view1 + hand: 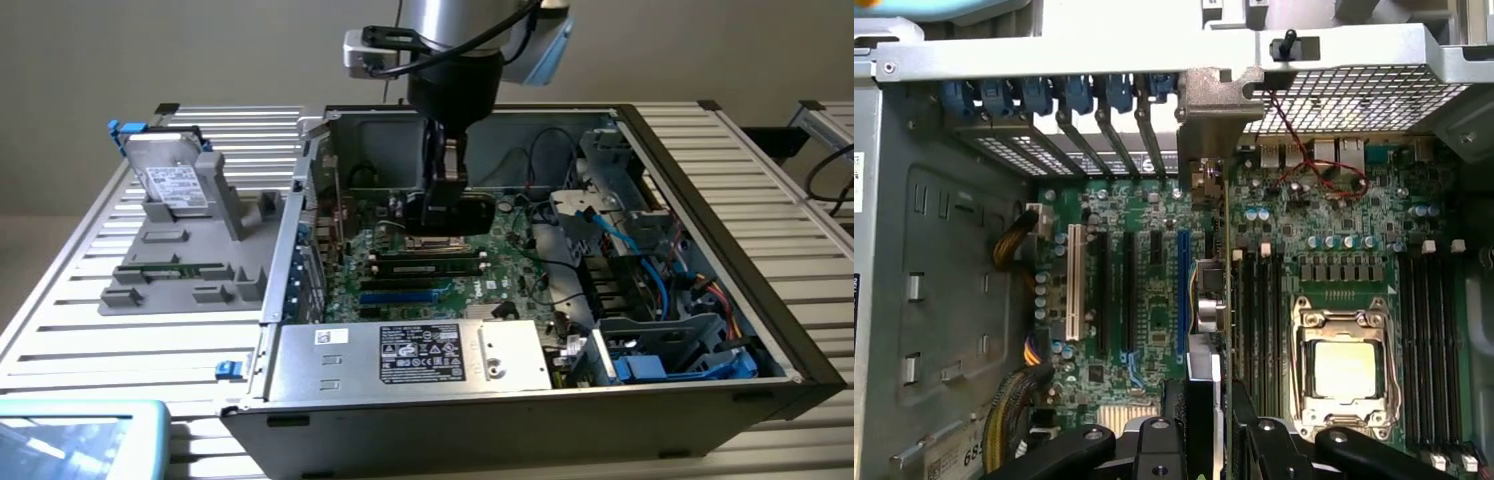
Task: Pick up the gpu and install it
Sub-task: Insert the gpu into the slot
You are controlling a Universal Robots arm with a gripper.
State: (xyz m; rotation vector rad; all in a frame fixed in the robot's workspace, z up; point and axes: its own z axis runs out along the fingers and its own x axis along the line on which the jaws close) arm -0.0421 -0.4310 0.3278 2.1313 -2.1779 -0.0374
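One graphics card (1212, 310) hangs edge-on inside the open computer case (747, 290), pinched between the black fingers of the gripper (1206, 415), which are drawn in narrow on its two faces. It is still held well above the green motherboard (1154, 330), clear of the long blue slot (1182, 290). Its dull silver end bracket (1216, 110) is still clear of the perforated rear wall. The work looks to be at the lowering stage, before the seating. The card's edge has not met the slot yet. That step calls for the thin, stiff board held square to the slot and the bracket in line with its opening, since the plastic slot and the hard flat card forgive little tilt.
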